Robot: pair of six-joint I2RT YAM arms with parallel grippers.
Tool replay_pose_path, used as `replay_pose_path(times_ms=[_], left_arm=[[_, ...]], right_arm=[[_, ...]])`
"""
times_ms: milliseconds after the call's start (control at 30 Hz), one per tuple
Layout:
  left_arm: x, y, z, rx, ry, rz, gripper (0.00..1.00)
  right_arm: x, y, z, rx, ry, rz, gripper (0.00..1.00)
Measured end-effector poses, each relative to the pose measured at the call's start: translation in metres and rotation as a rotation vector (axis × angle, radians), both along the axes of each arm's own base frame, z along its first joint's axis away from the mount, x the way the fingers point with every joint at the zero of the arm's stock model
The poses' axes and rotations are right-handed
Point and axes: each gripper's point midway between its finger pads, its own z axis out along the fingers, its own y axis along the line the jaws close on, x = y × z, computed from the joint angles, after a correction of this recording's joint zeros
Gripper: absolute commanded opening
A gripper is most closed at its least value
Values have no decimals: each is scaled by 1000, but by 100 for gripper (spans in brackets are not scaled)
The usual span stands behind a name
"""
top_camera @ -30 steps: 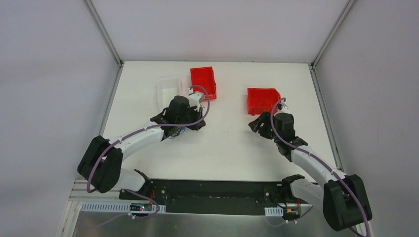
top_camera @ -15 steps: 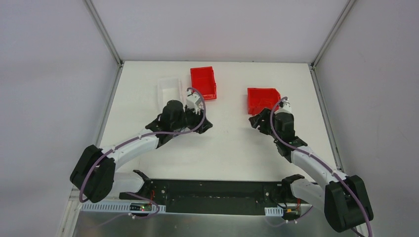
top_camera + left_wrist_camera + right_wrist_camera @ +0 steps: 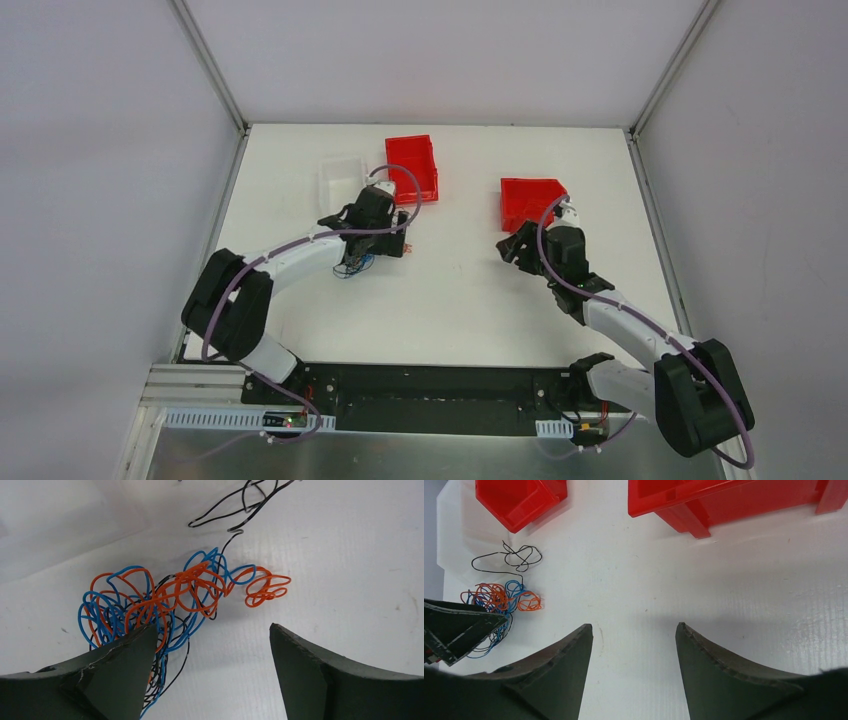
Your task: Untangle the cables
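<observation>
White counter (image 3: pixel 470 300) bears the cables (image 3: pixel 165 595), still knotted. Left claw (image 3: pixel 211 628) just spread apart, dropping them; right claw (image 3: pixel 633 627) gapes empty.

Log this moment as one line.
left gripper: open above cables | right gripper: open, empty | cables: tangled, on table

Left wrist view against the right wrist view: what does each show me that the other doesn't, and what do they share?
Only the left wrist view: the cables up close, orange and blue loops interlaced, with the left gripper open and one finger overlapping the knot's edge. Only the right wrist view: two red bins at the far side, and the right gripper open over bare table. Both: the cables lying on the table, with a black strand trailing away from the knot.
</observation>
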Motion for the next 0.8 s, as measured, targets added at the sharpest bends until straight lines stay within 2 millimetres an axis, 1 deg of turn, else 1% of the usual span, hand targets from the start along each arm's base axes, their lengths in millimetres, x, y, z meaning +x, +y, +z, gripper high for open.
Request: replay_pose_path(times_ms=[100,233,300,333,367,400,467,533,567,600,700,767,800], left_arm=[[-1,5,-14,50,61,19,79],[0,5,-30,95,130,21,75],[0,5,-36,115,157,22,69],[0,6,-38,124,166,24,64],[0,6,-41,134,173,27,55],[1,7,-42,143,180,29,44],[0,8,-44,151,189,28,24],[-2,8,-44,153,197,22,9],[-3,6,-44,146,203,14,3],[-5,4,-44,139,211,-3,0],[-9,-7,-44,98,227,-52,0],[-11,-18,-41,61,229,-94,0],[-13,-27,-39,31,223,-130,0]], right_arm=[[1,0,2,0,-4,-2,65],[2,0,2,-1,-6,-4,65],[2,0,2,-2,-6,-4,65],[2,0,2,-2,-7,-5,65],[2,0,2,-2,-7,-5,65],[2,0,2,-2,-6,-5,65],[2,0,2,-3,-5,-5,65],[3,1,3,-3,-5,-3,65],[3,1,4,-2,-6,-3,65],[3,2,4,-2,-6,-2,65],[3,2,4,-2,-7,-1,65],[3,2,4,-2,-6,0,65],[3,2,4,-2,-6,-1,65]])
